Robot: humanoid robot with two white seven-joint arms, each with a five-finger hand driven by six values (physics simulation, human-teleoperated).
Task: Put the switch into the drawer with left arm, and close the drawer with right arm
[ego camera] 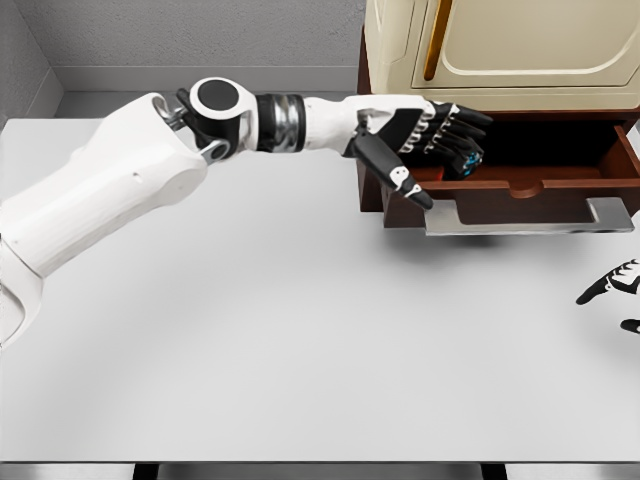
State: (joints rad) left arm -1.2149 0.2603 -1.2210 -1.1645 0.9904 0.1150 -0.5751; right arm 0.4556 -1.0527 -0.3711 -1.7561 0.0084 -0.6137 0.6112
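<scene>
My left arm reaches across the table from the left, and its hand [440, 135] hangs over the open drawer [560, 190]. The fingers are stretched out and the thumb [400, 178] points down over the drawer's left front corner. The switch [470, 160], a small dark block with blue parts, shows just beneath the fingertips inside the drawer; whether it touches them is unclear. The drawer is dark red-brown, pulled out toward me, with a flat grey handle [530, 220] along its front. My right hand [612, 290] peeks in at the right edge, low over the table, fingers relaxed and holding nothing.
The drawer belongs to a cream cabinet [500, 50] standing at the back right of the white table [300, 330]. A grey wall runs behind the table. The table's front edge lies near the picture's bottom.
</scene>
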